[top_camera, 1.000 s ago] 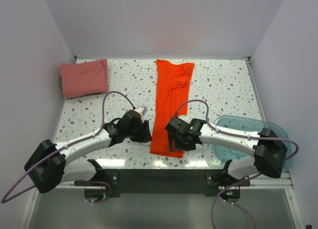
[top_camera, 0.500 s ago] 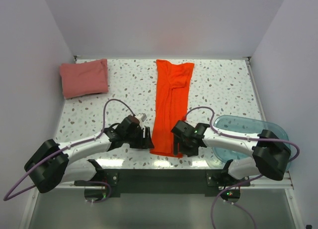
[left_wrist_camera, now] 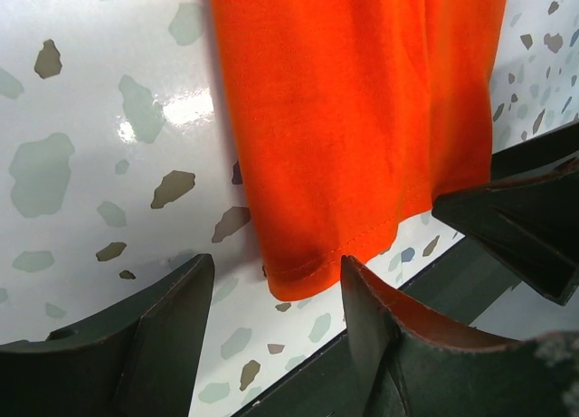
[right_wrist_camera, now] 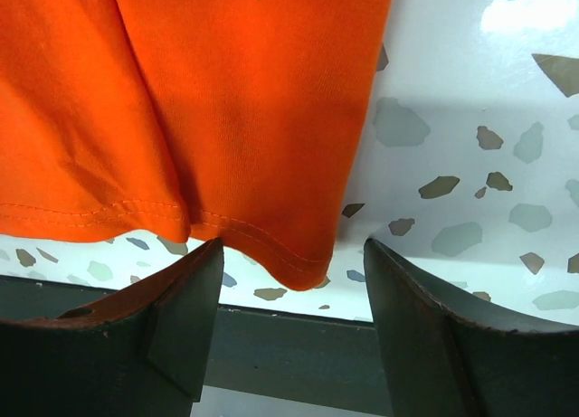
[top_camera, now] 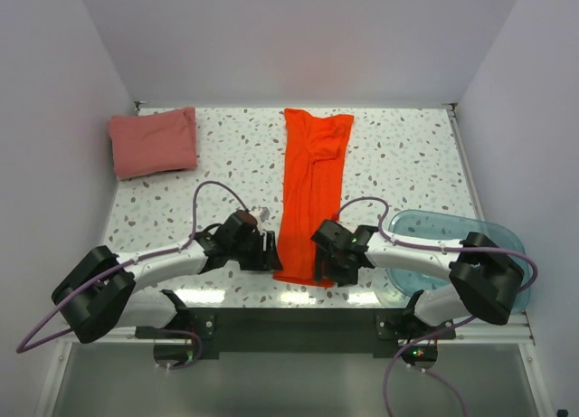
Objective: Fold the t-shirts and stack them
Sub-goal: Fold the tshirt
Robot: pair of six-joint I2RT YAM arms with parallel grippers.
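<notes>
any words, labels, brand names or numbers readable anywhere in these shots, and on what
None: no readable text in any view.
The orange-red t-shirt and the pink-red t-shirt show no print or tag.
The blue tub, the left arm and the right arm show no lettering.

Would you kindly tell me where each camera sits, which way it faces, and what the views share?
Top external: above and behind the bases, looking down on the table; both arms show, left gripper and right gripper flanking the orange-red t-shirt.
Left wrist: on the left arm, facing down past its open fingers at the shirt's near left corner.
Right wrist: on the right arm, past its open fingers at the near right corner.
Shared: all three show the shirt's near hem.
</notes>
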